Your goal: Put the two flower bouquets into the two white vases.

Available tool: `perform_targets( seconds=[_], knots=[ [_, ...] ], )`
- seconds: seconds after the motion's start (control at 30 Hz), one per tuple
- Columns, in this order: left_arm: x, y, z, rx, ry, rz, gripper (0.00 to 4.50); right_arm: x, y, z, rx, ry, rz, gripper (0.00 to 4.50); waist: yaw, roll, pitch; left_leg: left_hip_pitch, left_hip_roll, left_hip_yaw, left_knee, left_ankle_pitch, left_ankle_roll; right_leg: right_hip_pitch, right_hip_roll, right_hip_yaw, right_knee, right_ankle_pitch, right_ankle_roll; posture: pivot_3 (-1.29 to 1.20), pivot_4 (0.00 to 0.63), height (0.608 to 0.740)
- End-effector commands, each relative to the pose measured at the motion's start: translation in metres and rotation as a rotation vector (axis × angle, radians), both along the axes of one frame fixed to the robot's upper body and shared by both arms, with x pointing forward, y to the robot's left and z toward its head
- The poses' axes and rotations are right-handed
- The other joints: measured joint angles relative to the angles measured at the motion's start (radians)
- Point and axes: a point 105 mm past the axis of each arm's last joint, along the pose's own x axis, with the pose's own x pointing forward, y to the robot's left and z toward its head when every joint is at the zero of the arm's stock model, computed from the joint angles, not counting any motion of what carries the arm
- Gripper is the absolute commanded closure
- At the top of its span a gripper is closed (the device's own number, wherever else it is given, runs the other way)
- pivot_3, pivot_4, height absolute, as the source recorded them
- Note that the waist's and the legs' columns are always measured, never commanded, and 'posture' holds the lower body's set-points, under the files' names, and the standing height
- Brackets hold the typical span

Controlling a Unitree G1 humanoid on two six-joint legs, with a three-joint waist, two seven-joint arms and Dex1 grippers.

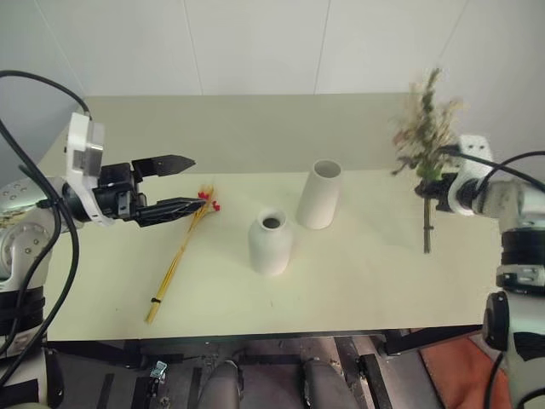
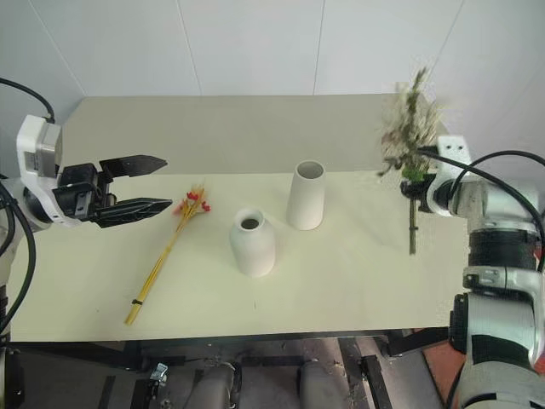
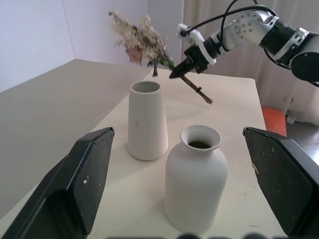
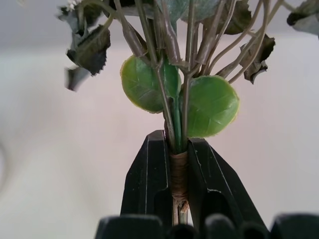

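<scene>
My right gripper (image 1: pixel 433 189) is shut on the dark stem of the leafy bouquet (image 1: pixel 423 128), which it holds upright above the table's right side, stem end hanging free. The right wrist view shows both fingers (image 4: pixel 149 174) clamped on the wrapped stem (image 4: pixel 179 172). The thin bouquet of yellow stalks with red blooms (image 1: pixel 180 253) lies flat on the table at the left. My left gripper (image 1: pixel 183 181) hovers open well above its red tips, pointing right. The shorter bottle vase (image 1: pixel 271 243) and the taller cylinder vase (image 1: pixel 320 194) stand upright mid-table.
The cream table (image 1: pixel 366 281) has free surface at the front and on the right under the raised bouquet. Its front edge runs close to me. A white wall rises behind the table's far edge.
</scene>
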Motion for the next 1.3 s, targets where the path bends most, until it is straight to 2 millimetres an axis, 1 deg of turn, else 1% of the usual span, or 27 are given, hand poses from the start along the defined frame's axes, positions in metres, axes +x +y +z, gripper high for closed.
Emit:
perform_targets(
  seconds=[0.03, 0.1, 0.17, 0.23, 0.27, 0.33, 0.4, 0.47, 0.57, 0.67, 0.8, 0.97, 1.03, 1.1, 1.13, 1.27, 1.3],
  knots=[
    [-0.001, 0.001, 0.013, 0.011, -0.06, 0.005, 0.0, -0.012, 0.02, 0.09, 0.071, -0.44, 0.061, 4.3, -0.005, 0.0, 0.0, 0.0, 0.0, 0.0, 0.0, 0.0, 0.0, 0.0, 0.0, 0.0, 0.0, 0.0, 0.0, 0.0, 0.15, 0.74],
    [-0.001, 0.001, 0.015, 0.013, -0.058, -0.002, 0.0, -0.021, 0.045, 0.12, 0.142, -0.582, 0.167, 4.3, -0.013, 0.0, 0.0, 0.0, 0.0, 0.0, 0.0, 0.0, 0.0, 0.0, 0.001, 0.0, 0.001, 0.0, 0.0, 0.0, 0.15, 0.74],
    [0.001, 0.002, 0.016, 0.02, -0.055, -0.005, 0.0, -0.032, 0.07, 0.145, 0.171, -0.715, 0.276, 4.3, -0.019, 0.001, 0.0, 0.0, 0.001, 0.0, 0.0, 0.0, 0.0, 0.0, 0.001, 0.0, 0.001, 0.0, -0.001, 0.0, 0.15, 0.74],
    [0.001, 0.002, 0.016, 0.031, -0.054, -0.006, 0.0, -0.046, 0.097, 0.159, 0.193, -0.8, 0.423, 4.3, -0.02, 0.001, 0.0, 0.0, 0.001, 0.0, -0.001, 0.0, 0.0, 0.0, 0.001, 0.0, 0.001, 0.001, -0.001, 0.0, 0.15, 0.74],
    [0.001, 0.001, 0.016, 0.033, -0.055, -0.007, 0.0, -0.049, 0.107, 0.162, 0.216, -0.814, 0.471, 4.3, -0.02, 0.001, 0.0, 0.001, 0.001, 0.0, -0.001, 0.0, 0.0, 0.0, 0.001, 0.0, 0.0, 0.001, -0.001, 0.0, 0.15, 0.74],
    [0.002, 0.0, 0.016, 0.033, -0.057, -0.013, 0.0, -0.049, 0.127, 0.158, 0.23, -0.797, 0.533, 4.3, -0.02, 0.0, 0.0, 0.0, 0.001, 0.0, -0.001, 0.0, 0.0, 0.0, 0.0, 0.0, 0.0, 0.001, -0.002, 0.0, 0.15, 0.74],
    [0.002, -0.001, 0.016, 0.033, -0.058, -0.016, 0.0, -0.044, 0.141, 0.146, 0.192, -0.763, 0.552, 4.3, -0.02, 0.0, 0.0, 0.001, 0.001, 0.0, -0.001, 0.0, 0.0, 0.0, 0.0, 0.0, 0.001, 0.001, -0.002, 0.0, 0.15, 0.74],
    [0.001, -0.002, 0.016, 0.036, -0.059, -0.018, 0.0, -0.04, 0.15, 0.137, 0.166, -0.733, 0.566, 4.3, -0.02, 0.0, 0.0, 0.001, 0.001, 0.0, -0.001, 0.0, 0.0, 0.0, 0.0, -0.001, 0.001, 0.001, -0.002, 0.0, 0.15, 0.74],
    [0.0, -0.002, 0.016, 0.037, -0.06, -0.022, 0.0, -0.036, 0.16, 0.129, 0.172, -0.71, 0.591, 4.3, -0.018, 0.001, 0.0, 0.0, 0.0, 0.0, -0.001, 0.0, 0.0, 0.0, 0.0, -0.001, 0.001, 0.001, -0.002, 0.0, 0.15, 0.74],
    [0.0, -0.002, 0.016, 0.039, -0.061, -0.02, 0.0, -0.03, 0.165, 0.123, 0.161, -0.697, 0.597, 4.3, -0.018, 0.001, 0.0, 0.0, 0.0, 0.0, -0.001, 0.0, 0.0, -0.001, 0.0, -0.001, 0.0, 0.001, -0.002, 0.0, 0.15, 0.74],
    [0.0, -0.002, 0.016, 0.036, -0.065, -0.018, 0.0, -0.02, 0.166, 0.113, 0.163, -0.669, 0.584, 4.3, -0.019, 0.001, 0.0, 0.0, 0.0, 0.0, -0.001, 0.0, 0.0, 0.0, 0.0, -0.001, 0.001, 0.001, -0.002, 0.0, 0.15, 0.74],
    [-0.001, -0.001, 0.016, 0.033, -0.07, -0.008, 0.0, -0.015, 0.166, 0.089, 0.138, -0.609, 0.599, 4.3, -0.019, 0.001, 0.0, 0.0, 0.001, 0.0, -0.001, 0.0, 0.0, 0.0, 0.0, -0.001, 0.001, 0.001, -0.002, 0.0, 0.15, 0.74],
    [-0.001, -0.002, 0.016, 0.033, -0.068, -0.006, 0.0, -0.014, 0.168, 0.074, 0.133, -0.578, 0.607, 4.3, -0.019, 0.001, 0.0, 0.0, 0.0, 0.0, -0.001, 0.0, 0.0, 0.0, 0.0, -0.001, 0.0, 0.001, -0.002, 0.0, 0.15, 0.74],
    [-0.002, -0.002, 0.015, 0.032, -0.067, -0.008, 0.0, -0.015, 0.171, 0.065, 0.136, -0.56, 0.613, 3.56, -0.018, 0.001, 0.0, 0.0, 0.0, 0.0, -0.001, 0.0, 0.0, -0.001, 0.0, -0.001, 0.001, 0.001, -0.002, 0.0, 0.15, 0.74],
    [-0.002, -0.002, 0.015, 0.032, -0.066, -0.01, 0.0, -0.016, 0.172, 0.063, 0.14, -0.556, 0.615, 3.27, -0.019, 0.001, 0.0, 0.0, 0.0, 0.0, -0.001, 0.0, 0.0, 0.0, 0.0, -0.001, 0.001, 0.001, -0.002, 0.0, 0.15, 0.74],
    [-0.002, 0.0, 0.015, 0.036, -0.067, 0.003, 0.0, -0.029, 0.173, 0.047, 0.133, -0.536, 0.645, 1.93, -0.018, 0.001, 0.0, 0.0, 0.001, 0.0, -0.001, 0.0, 0.0, -0.001, 0.0, -0.001, 0.001, 0.001, -0.002, 0.0, 0.15, 0.74],
    [-0.001, 0.001, 0.015, 0.038, -0.066, 0.008, 0.0, -0.033, 0.172, 0.042, 0.132, -0.526, 0.648, 1.53, -0.018, 0.001, 0.0, 0.0, 0.001, -0.001, -0.001, 0.0, 0.0, 0.0, 0.0, -0.001, 0.001, 0.001, -0.002, 0.0, 0.15, 0.74]
  ],
)
